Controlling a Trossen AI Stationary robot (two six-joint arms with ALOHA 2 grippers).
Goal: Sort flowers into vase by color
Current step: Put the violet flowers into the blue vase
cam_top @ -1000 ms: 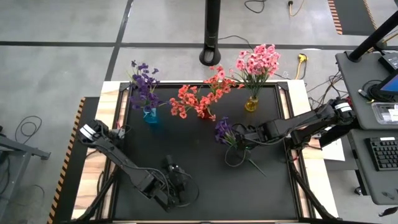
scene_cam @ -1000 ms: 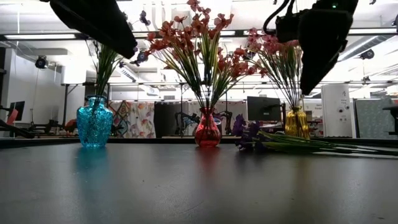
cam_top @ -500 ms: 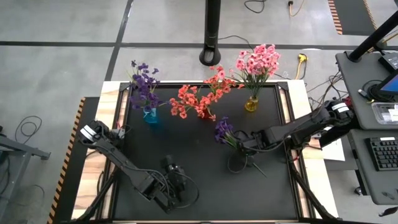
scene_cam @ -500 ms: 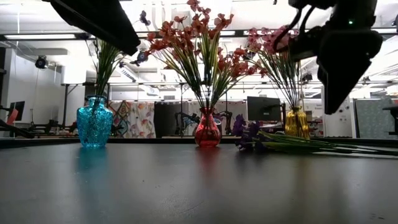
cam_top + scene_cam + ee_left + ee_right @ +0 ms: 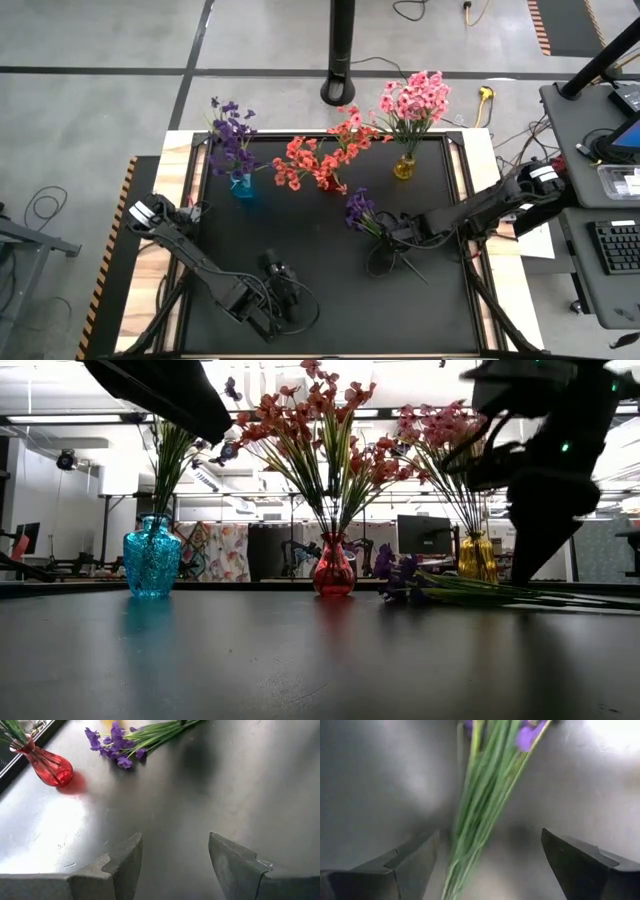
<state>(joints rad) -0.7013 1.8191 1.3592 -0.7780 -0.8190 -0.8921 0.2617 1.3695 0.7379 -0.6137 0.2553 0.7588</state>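
Right gripper (image 5: 487,865) has descended since half-second back; jaws spread wide, straddling stems of purple sprig (image 5: 362,213) lying on table (image 5: 330,270) right of centre; grasp judged imminent; left gripper (image 5: 172,865) parked near-left, part-open, empty.

Pretty bright, even overhead lighting. The black table (image 5: 60,835) throws big white glare patches, the right wrist view is motion-blurred on the purple sprig (image 5: 485,805), and the low view shows both arms as backlit silhouettes.
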